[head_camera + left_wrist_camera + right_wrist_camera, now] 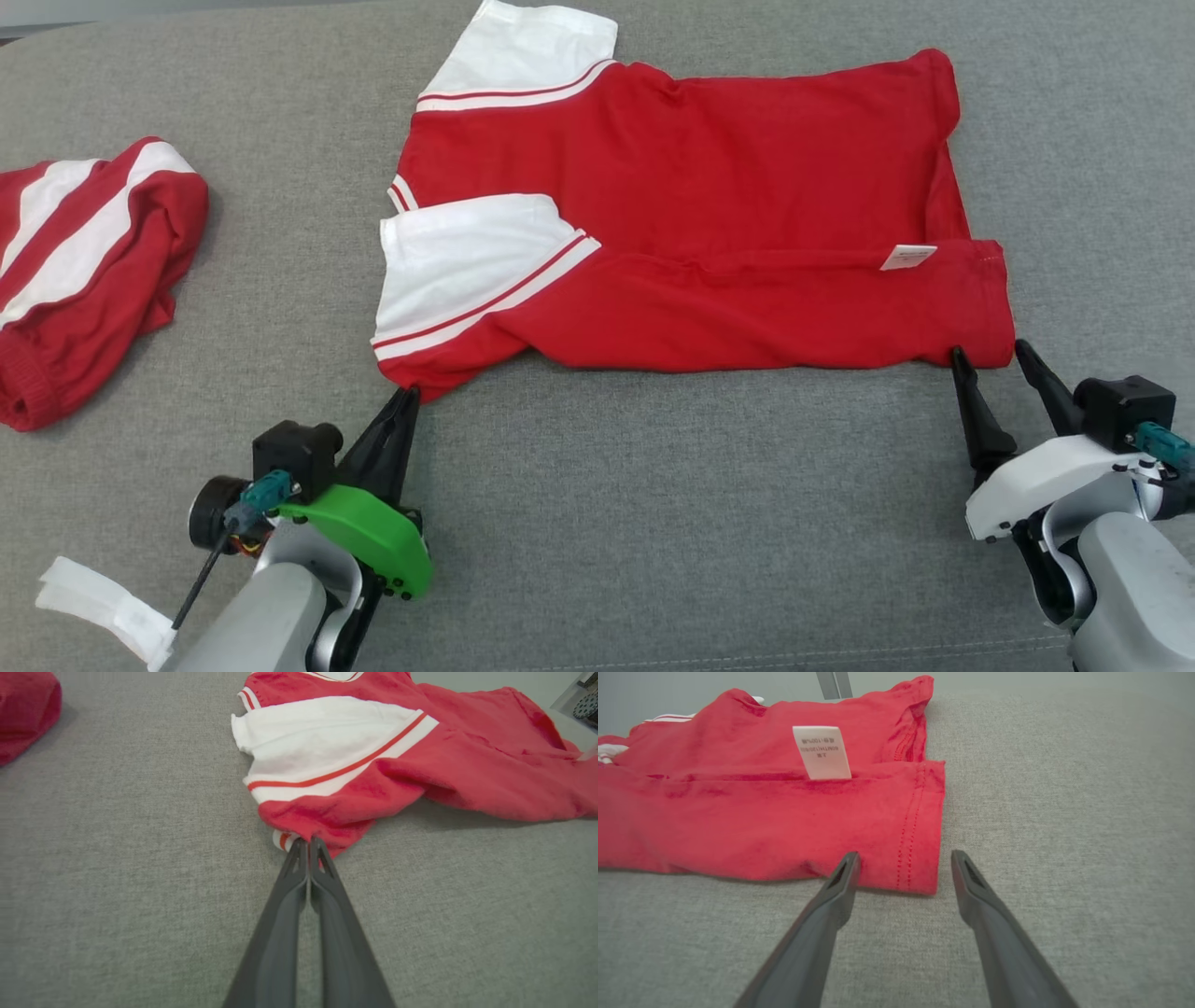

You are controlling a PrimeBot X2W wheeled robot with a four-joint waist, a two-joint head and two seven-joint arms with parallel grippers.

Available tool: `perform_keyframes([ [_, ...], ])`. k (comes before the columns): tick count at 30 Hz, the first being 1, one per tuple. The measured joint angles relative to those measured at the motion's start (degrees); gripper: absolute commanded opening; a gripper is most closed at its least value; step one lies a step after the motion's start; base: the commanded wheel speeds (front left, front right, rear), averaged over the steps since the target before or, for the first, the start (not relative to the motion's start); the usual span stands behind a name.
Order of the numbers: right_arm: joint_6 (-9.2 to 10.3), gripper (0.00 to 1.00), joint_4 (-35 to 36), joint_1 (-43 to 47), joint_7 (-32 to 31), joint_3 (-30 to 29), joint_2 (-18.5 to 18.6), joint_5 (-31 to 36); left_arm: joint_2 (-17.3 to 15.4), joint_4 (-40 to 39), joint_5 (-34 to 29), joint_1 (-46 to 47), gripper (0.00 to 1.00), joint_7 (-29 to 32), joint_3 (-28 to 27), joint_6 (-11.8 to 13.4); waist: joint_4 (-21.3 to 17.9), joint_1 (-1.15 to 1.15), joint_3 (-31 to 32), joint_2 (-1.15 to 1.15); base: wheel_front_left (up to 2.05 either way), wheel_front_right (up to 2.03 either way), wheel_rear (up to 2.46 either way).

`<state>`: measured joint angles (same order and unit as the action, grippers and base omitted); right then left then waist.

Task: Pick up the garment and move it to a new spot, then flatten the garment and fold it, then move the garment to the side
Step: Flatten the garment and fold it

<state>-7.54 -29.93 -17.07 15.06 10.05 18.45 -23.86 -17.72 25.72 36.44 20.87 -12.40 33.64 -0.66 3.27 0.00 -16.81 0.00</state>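
The left end effector [408, 396] has its two fingers [327, 891] pressed together, clamped on the near left corner of the shirt [728, 168], where a red fold bunches just beside a striped white cuff. The fingers point far and a little right. Behind them sit a green wrist cover and a black camera block, and the pale forearm slants in from the near left edge.

The right end effector [986, 350] has its fingers [840, 882] apart, astride the shirt's near right hem corner. The left tip meets the near edge of the cloth and the right tip stands just off the corner, over bare surface. Whether either tip presses down, I cannot tell. Its white wrist housing and grey forearm lean in from the near right, fingers pointing far and slightly left.

The shirt lies across the middle of the grey fabric surface [653, 504], sleeves to the left and hem to the right. Its near side is folded over, with a white label [907, 256] showing at the fold. Well apart, far left, lies a red and white bundle [84, 271].
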Motion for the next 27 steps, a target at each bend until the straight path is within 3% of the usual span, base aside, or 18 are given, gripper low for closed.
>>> perform_keyframes([
  [4,0.00,0.00,0.0,-0.6,0.0,1.3,1.0,-1.8,-2.9,-1.3,-4.7,0.2,0.00,-0.6,1.9,0.9,-0.1,0.00,-0.1,0.00,0.00,0.00,0.00],
  [12,0.00,0.00,3.2,0.6,0.0,1.9,4.5,-3.9,-8.4,-6.9,-7.5,-2.7,0.00,-0.8,3.1,1.8,-0.8,0.00,0.9,0.00,0.00,0.00,0.00],
  [21,0.00,0.00,5.7,6.2,0.0,3.8,9.4,-8.5,-13.9,-15.7,-6.6,-10.9,0.00,2.6,3.8,3.2,-1.7,0.00,3.5,0.00,0.00,0.00,0.00],
  [27,-0.01,0.00,6.7,10.8,0.0,3.0,12.1,-10.6,-15.6,-19.4,-5.7,-15.0,0.00,3.9,4.7,4.0,-1.6,0.00,4.8,0.00,0.00,0.00,0.00],
])
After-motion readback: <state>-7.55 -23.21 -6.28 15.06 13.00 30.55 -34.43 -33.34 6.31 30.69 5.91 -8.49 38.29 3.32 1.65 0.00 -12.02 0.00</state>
